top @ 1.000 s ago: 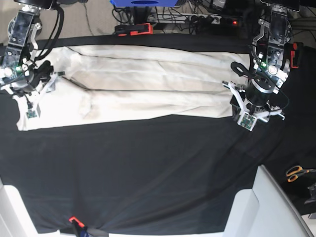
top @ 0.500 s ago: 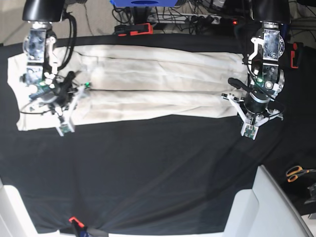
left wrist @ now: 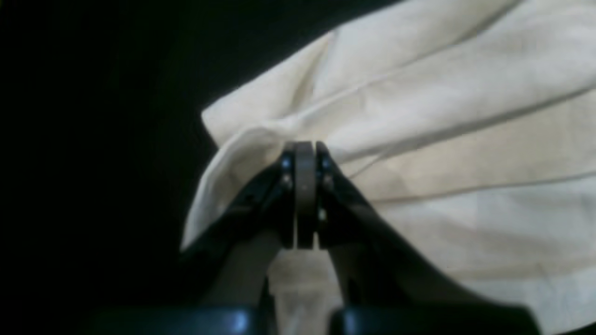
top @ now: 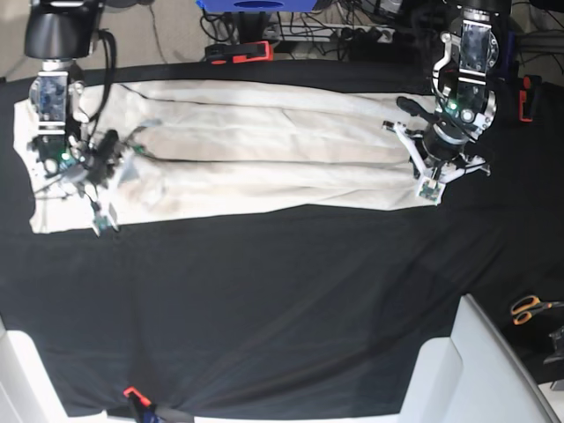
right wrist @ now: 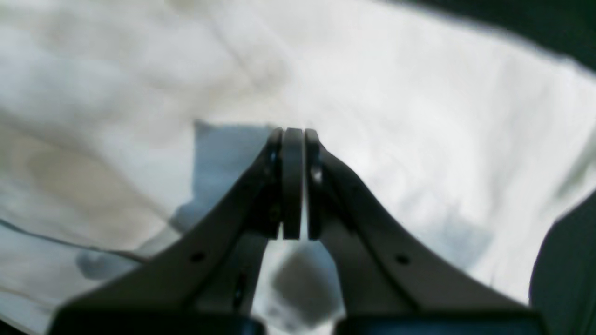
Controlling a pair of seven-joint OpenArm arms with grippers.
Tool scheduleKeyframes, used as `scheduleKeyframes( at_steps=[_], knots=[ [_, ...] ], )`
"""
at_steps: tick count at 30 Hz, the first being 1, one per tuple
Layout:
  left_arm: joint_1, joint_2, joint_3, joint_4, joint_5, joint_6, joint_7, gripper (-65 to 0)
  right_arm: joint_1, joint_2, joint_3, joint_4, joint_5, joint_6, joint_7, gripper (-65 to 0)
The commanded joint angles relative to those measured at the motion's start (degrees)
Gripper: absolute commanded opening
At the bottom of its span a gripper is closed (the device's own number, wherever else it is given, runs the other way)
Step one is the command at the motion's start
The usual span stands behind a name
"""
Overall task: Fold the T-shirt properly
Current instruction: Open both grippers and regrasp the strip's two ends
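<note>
Base view, left side: the right gripper point(top: 104, 198) sits low over the left end of the T-shirt point(top: 264, 150), above its near edge. In the right wrist view the right gripper point(right wrist: 293, 186) has its jaws nearly shut, a thin gap visible; pale cloth fills the background, blurred. Whether any fabric is pinched between the pads cannot be told.

Centre: the T-shirt lies spread lengthwise across the far half of the black cloth point(top: 264, 308), folded into a long band with several lengthwise creases. A red-handled clamp point(top: 238, 53) sits at the far table edge.

Right side: the left gripper point(top: 429, 181) is at the shirt's right end. In the left wrist view the left gripper point(left wrist: 305, 195) is clenched, jaws fully together, tips at a raised ridge of the T-shirt point(left wrist: 442, 139) beside its corner. Fabric appears bunched at the tips; an actual hold cannot be confirmed. Black cloth point(left wrist: 93, 139) lies left of that corner.

Far right, near edge: orange-handled scissors point(top: 529, 308), well apart from the shirt.
</note>
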Motion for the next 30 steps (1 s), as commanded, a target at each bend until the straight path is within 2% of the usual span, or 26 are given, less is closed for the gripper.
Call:
scheduleKeyframes(
  at_steps=[1, 10, 14, 17, 22, 30],
  knots=[
    [0.91, -1.11, -0.52, 1.11, 0.02, 0.26, -0.80, -65.0, 0.74, 0.64, 0.23, 0.14, 0.20, 0.05, 1.41, -64.4],
    [7.33, -3.13, -0.43, 4.80, 0.02, 0.26, -0.80, -65.0, 2.15, 4.69, 0.32, -6.19, 0.20, -0.30, 2.55, -64.4],
    [7.68, -3.39, -1.13, 5.06, 0.02, 0.26, -0.80, -65.0, 3.56, 5.13, 6.74, -9.35, 0.20, -0.30, 3.34, -64.4],
    [7.68, -5.06, -1.05, 5.06, 0.02, 0.26, -0.80, -65.0, 3.29, 5.13, 9.99, -8.12, 0.20, -0.04, 2.99, -64.4],
    [7.33, -5.94, -1.13, 4.89, 0.02, 0.26, -0.80, -65.0, 0.83, 3.63, 9.99, -1.88, 0.20, 0.05, -1.49, -64.4],
    [5.92, -5.77, -1.13, 4.80, 0.02, 0.35, -0.80, -65.0, 0.39, 0.12, 9.55, 3.22, 0.20, 0.14, -3.52, -64.7]
  ],
)
